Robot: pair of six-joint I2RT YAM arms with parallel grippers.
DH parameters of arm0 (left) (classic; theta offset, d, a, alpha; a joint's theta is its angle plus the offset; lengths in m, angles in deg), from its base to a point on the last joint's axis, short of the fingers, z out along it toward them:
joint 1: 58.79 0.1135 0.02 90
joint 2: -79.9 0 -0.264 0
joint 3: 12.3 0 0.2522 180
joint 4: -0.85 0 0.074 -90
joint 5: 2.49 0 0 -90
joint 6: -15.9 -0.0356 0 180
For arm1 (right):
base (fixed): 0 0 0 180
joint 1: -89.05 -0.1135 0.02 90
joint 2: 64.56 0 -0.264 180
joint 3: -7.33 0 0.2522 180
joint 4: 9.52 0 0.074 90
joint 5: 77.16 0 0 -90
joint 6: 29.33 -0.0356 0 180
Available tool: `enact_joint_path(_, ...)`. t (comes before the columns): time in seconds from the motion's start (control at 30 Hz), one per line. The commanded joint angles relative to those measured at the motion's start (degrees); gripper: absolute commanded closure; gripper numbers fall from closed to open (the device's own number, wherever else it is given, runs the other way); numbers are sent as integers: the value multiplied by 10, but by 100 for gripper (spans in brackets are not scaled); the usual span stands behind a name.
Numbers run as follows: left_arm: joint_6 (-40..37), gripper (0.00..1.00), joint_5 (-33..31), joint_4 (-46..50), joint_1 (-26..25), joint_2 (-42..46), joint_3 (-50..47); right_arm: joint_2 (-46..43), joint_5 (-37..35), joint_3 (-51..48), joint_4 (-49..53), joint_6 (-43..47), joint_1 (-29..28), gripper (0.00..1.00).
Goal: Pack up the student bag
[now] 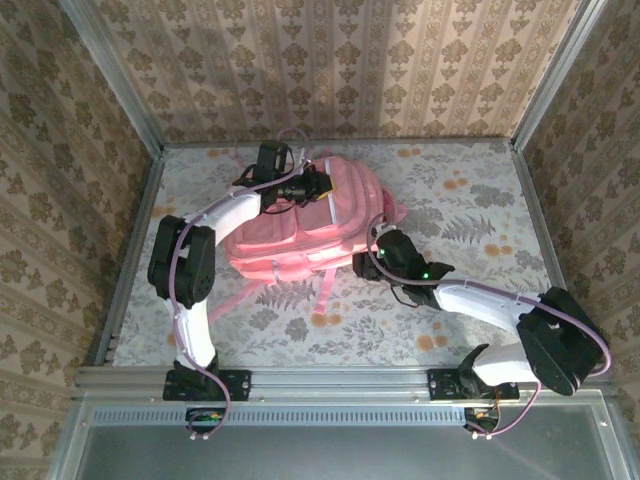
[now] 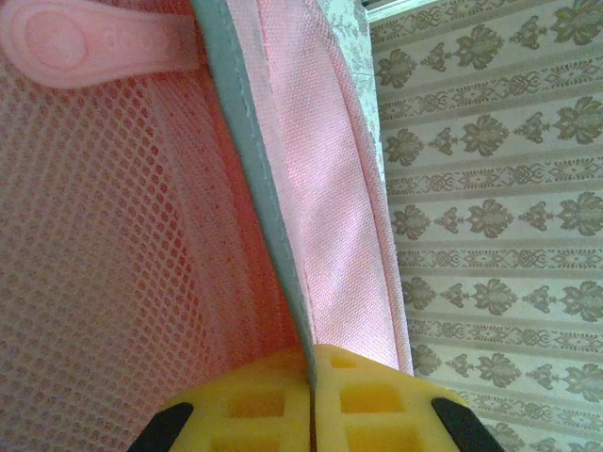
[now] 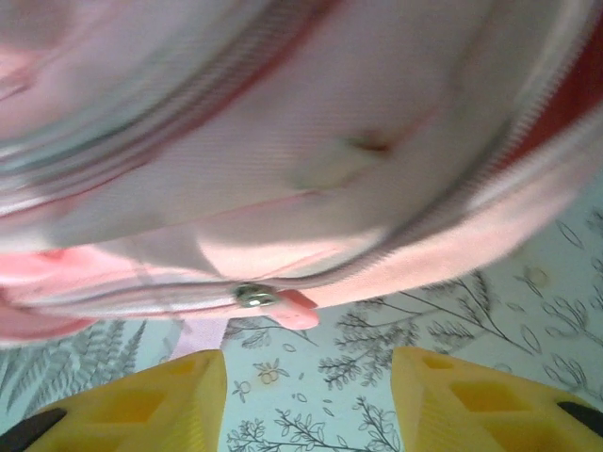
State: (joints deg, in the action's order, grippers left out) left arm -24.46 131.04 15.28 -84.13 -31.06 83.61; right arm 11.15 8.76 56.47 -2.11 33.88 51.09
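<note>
The student bag (image 1: 300, 235), big, pink and soft, lies on the floral table, with its straps trailing toward the near edge. My left gripper (image 1: 318, 183) is at the bag's far top. In the left wrist view its yellow fingers (image 2: 254, 405) are shut on a grey-trimmed fabric edge (image 2: 259, 188) between pink mesh and pink cloth. My right gripper (image 1: 378, 245) is at the bag's right side. It stands open (image 3: 306, 395), with tablecloth showing between its fingers. A silver zip slider with a pink pull tab (image 3: 297, 309) hangs just beyond them, untouched.
Wallpapered walls (image 1: 60, 150) and metal frame rails (image 1: 135, 260) close in the table on three sides. Floral tablecloth (image 1: 470, 210) lies bare to the right of the bag. A pink strap (image 1: 327, 290) lies on the cloth near the front.
</note>
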Motion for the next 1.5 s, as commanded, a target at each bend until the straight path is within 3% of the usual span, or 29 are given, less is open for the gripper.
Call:
enact_joint_path(0.0, -23, 91, 6, 37, 12, 10, 8, -21, 66, -59, -129, 150, 3, 47)
enact_joint_path(0.17, -24, 91, 10, 39, 10, 18, 2, 23, 105, -94, -238, 198, 3, 53)
enact_joint_path(0.4, -15, 91, 13, 27, 8, 28, -10, 105, 45, -128, -376, 227, 2, 59)
enact_joint_path(0.67, 0, 91, 19, 10, 5, 25, -13, 180, 33, -116, -468, 226, -1, 62)
enact_joint_path(1.03, 5, 91, 21, -2, 3, 21, -22, 218, 37, -94, -502, 216, -4, 79)
enact_joint_path(1.27, 4, 92, 20, -4, 5, 20, -28, 217, 40, -93, -499, 217, -6, 100)
enact_joint_path(1.47, 4, 92, 18, -5, 10, 23, -32, 209, 13, -112, -489, 222, -6, 100)
